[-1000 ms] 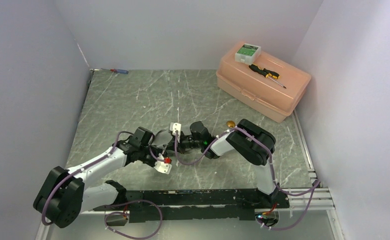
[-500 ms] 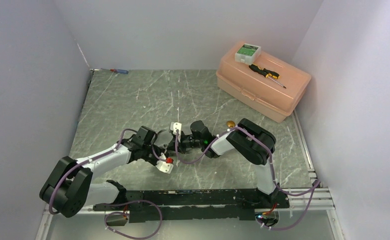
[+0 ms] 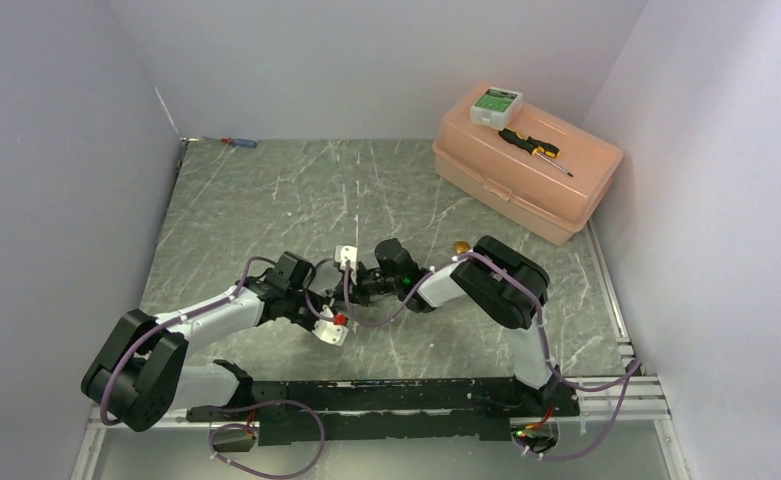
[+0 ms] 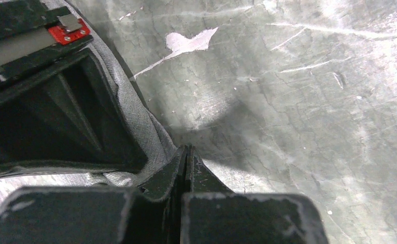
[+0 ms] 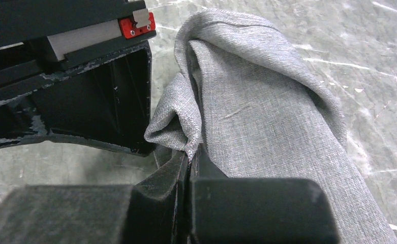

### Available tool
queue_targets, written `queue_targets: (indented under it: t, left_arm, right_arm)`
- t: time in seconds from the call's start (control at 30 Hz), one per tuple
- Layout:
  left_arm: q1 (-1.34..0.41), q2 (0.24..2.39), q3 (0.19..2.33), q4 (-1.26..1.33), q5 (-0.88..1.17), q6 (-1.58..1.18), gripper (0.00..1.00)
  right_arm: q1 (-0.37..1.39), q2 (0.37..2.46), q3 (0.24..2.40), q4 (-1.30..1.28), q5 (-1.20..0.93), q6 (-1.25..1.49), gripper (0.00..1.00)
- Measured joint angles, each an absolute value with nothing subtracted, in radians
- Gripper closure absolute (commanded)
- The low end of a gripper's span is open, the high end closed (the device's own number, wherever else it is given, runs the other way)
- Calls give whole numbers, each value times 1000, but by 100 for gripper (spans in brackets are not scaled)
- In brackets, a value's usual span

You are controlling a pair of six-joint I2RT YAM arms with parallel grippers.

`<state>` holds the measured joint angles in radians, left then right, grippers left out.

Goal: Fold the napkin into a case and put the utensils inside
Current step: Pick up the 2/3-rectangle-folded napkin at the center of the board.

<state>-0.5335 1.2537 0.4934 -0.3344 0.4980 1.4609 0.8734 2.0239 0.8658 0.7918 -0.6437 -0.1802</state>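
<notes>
Grey woven cloth fills the right claw (image 5: 188, 155): its jaws are closed on a bunched fold of the napkin (image 5: 267, 117), which drapes away ahead and to the right of the tips onto the bench (image 5: 379, 61). The left claw (image 4: 186, 155) sits just to the left of it, jaws pressed together at the napkin's hem; whether cloth is caught between them I cannot tell.

The folding step looks to be in hand, with no case formed yet. Next, I judge, the two claws need to draw their holds apart to spread the cloth flat before laying one edge over.

Bare bench lies ahead of both claws, so there seems ample room. The gold-bronze spoon (image 3: 460, 247) lies beside the right arm's elbow, well back from the claw. The peach plastic box (image 3: 526, 175) stands far beyond, by the right wall.
</notes>
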Motion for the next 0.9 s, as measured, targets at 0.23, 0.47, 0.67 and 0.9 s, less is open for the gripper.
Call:
queue_targets:
  t: [0.23, 0.47, 0.67, 0.9]
  left_arm:
    - [-535, 1198, 507, -402, 499, 1404, 97]
    - [-545, 1127, 501, -443, 499, 1399, 97]
    - [-548, 1132, 476, -427, 453, 1396, 60]
    - [-549, 1182, 462, -311, 373, 1385, 63]
  right_arm:
    - [906, 2042, 883, 772, -578, -231, 100]
    - [930, 2046, 889, 790, -484, -268, 100]
    - [932, 2046, 889, 795, -473, -271, 100]
    - [931, 2045, 875, 812, -482, -269, 100]
